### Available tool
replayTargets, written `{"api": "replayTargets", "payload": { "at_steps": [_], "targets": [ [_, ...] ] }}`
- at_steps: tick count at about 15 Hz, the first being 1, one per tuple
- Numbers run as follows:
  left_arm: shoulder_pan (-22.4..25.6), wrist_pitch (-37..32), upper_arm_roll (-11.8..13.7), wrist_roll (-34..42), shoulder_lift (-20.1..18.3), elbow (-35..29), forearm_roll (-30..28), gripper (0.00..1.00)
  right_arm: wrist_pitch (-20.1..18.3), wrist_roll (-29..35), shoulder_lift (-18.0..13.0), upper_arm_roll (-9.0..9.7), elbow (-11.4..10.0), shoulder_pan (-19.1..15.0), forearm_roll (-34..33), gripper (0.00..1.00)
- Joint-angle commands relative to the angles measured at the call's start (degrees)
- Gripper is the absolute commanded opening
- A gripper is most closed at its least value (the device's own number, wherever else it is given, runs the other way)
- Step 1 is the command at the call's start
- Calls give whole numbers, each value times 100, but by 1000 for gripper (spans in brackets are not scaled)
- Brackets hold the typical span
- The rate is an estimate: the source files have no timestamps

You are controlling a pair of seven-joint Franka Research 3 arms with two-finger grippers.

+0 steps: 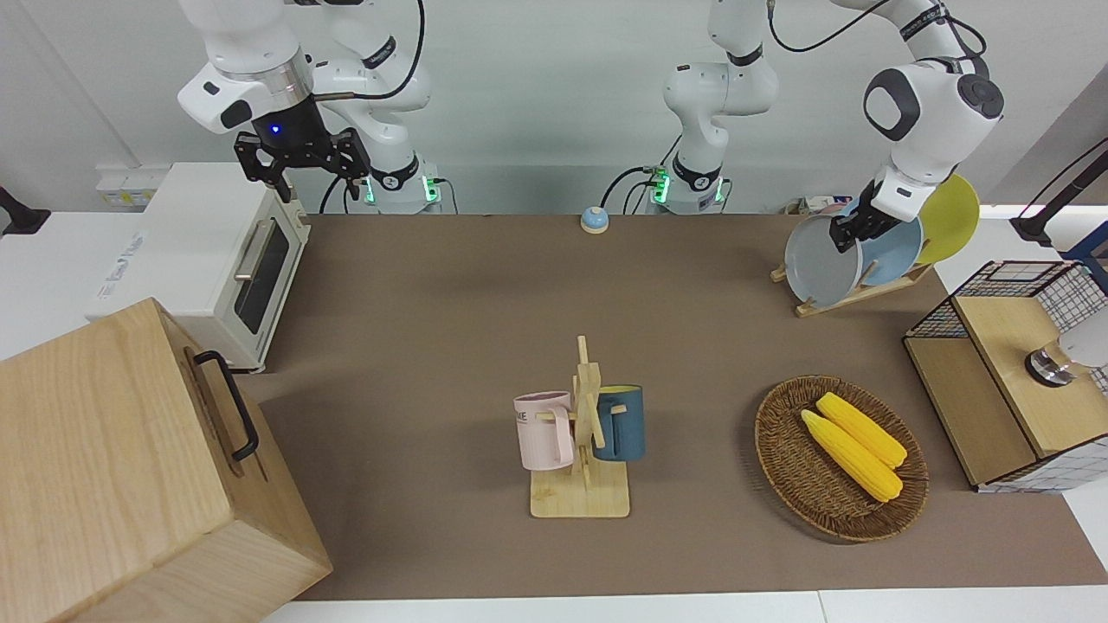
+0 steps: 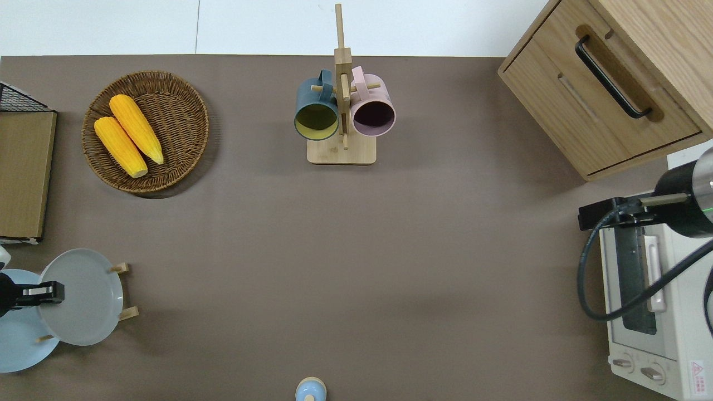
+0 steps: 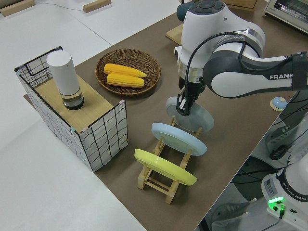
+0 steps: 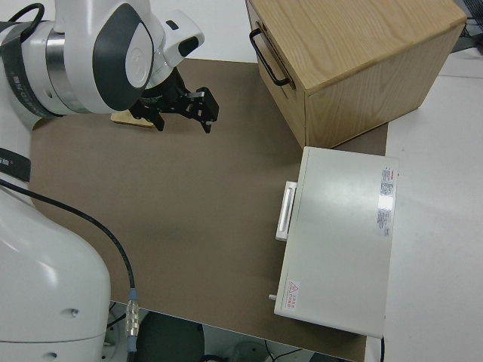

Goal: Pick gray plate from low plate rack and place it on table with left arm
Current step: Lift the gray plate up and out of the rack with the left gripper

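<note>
The gray plate (image 1: pixel 818 264) stands tilted at the end of the low plate rack (image 1: pixel 853 294) that is nearest the middle of the table, at the left arm's end of the table (image 1: pixel 450 329). My left gripper (image 1: pixel 847 232) is shut on its upper rim. In the overhead view the left gripper (image 2: pixel 50 293) pinches the plate (image 2: pixel 83 298) on the rim toward the light blue plate. In the left side view the gripper (image 3: pixel 184 109) holds the plate (image 3: pixel 199 118) with its lower edge by the rack's (image 3: pixel 163 180) end pegs. My right gripper (image 1: pixel 303 173) is parked and open.
A light blue plate (image 1: pixel 896 251) and a yellow plate (image 1: pixel 952 216) stand in the same rack. A wicker basket (image 1: pixel 783 467) with two corn cobs, a wire basket (image 1: pixel 1004 294), a mug stand (image 1: pixel 582 433), a toaster oven (image 1: pixel 216 260), a wooden drawer box (image 1: pixel 112 467) and a small bell (image 1: pixel 594 220) are on the table.
</note>
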Motion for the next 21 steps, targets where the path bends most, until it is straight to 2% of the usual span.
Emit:
{"api": "replayTargets", "payload": {
  "at_steps": [1, 6, 8, 13, 18, 21],
  "targets": [
    [-120, -360, -22, -179, -128, 264, 116, 79, -87, 53, -12, 103, 42, -143, 109, 987],
    [-156, -782, -83, -223, -136, 581, 116, 79, -87, 53, -12, 103, 42, -143, 109, 987],
    [-164, -1106, -162, -476, -154, 879, 108, 79, -87, 53, -12, 103, 42, -143, 109, 987],
    [-164, -1819, -689, -1030, -145, 1477, 117, 79, -87, 53, -12, 103, 42, -143, 109, 987],
    [-173, -2250, -1015, -1602, -137, 1978, 38, 79, -87, 53, -12, 103, 42, -143, 109, 987],
    [-200, -2391, -1304, -2014, -136, 2146, -85, 83, -87, 53, -12, 103, 42, -143, 109, 990]
  ]
}}
